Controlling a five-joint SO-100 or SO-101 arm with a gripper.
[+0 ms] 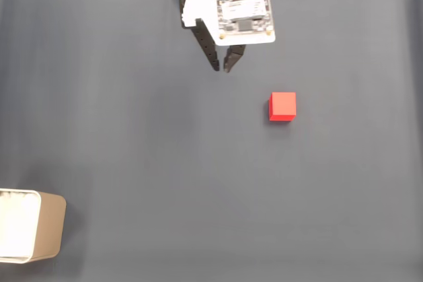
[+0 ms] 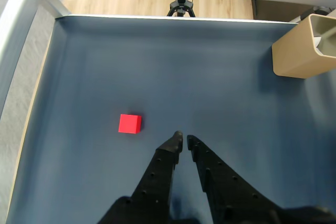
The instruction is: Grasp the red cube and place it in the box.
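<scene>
Wrist view: your gripper (image 2: 183,141) hovers above the dark blue mat (image 2: 210,77), empty.
Nearest you, the two black fingers (image 2: 163,169) are drawn almost together, a narrow slit between the tips, clasping nothing. Just beyond and left of them lies the red cube (image 2: 129,124), apart from the tips. Farther off, at upper right, stands the box (image 2: 294,56). In the fixed view the cube (image 1: 282,106) sits right of and below the gripper (image 1: 222,67); the box (image 1: 49,226) occupies the lower left corner.
</scene>
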